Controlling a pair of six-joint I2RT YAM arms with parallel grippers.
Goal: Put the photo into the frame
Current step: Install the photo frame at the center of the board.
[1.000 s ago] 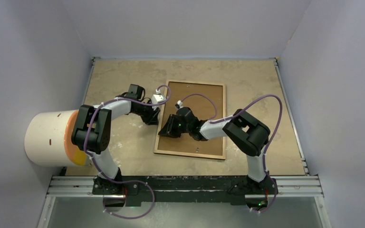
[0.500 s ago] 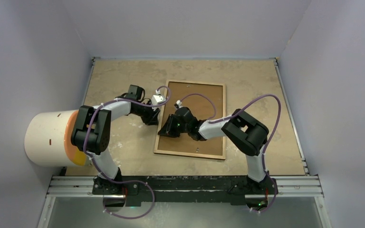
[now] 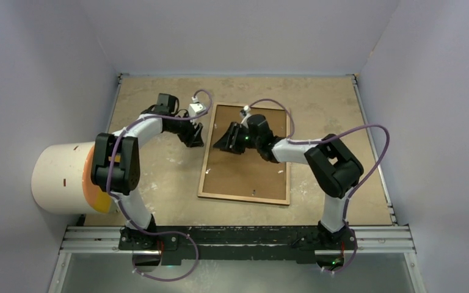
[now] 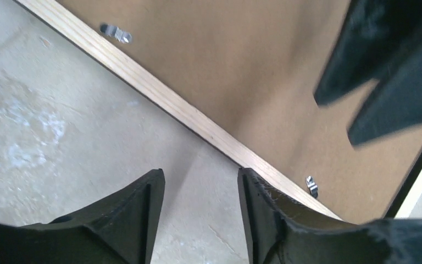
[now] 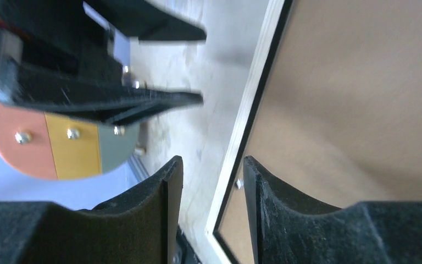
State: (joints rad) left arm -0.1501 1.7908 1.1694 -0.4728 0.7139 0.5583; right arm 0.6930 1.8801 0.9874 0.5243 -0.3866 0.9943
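The frame (image 3: 243, 199) lies back-up on the table, light wood rails around a brown backing board (image 3: 250, 171). The photo is hidden from every view. My left gripper (image 3: 194, 139) hovers just left of the frame's left rail, open, with only bare table between its fingers (image 4: 200, 173). My right gripper (image 3: 223, 145) is open above the board's upper left part. Its jaws are just inside the frame's left rail (image 5: 247, 104), gripping nothing. The rail (image 4: 159, 93) crosses the left wrist view diagonally, with metal clips (image 4: 115, 34) on the board.
A white cylinder with an orange face (image 3: 61, 177) lies at the table's left edge. Walls close in the table at the far side and both flanks. A metal rail (image 3: 238, 235) carries both arm bases at the near edge.
Both grippers have moved toward the far side along the frame's left rail, away from its near end. Both sets of jaws have widened from nearly shut to open.
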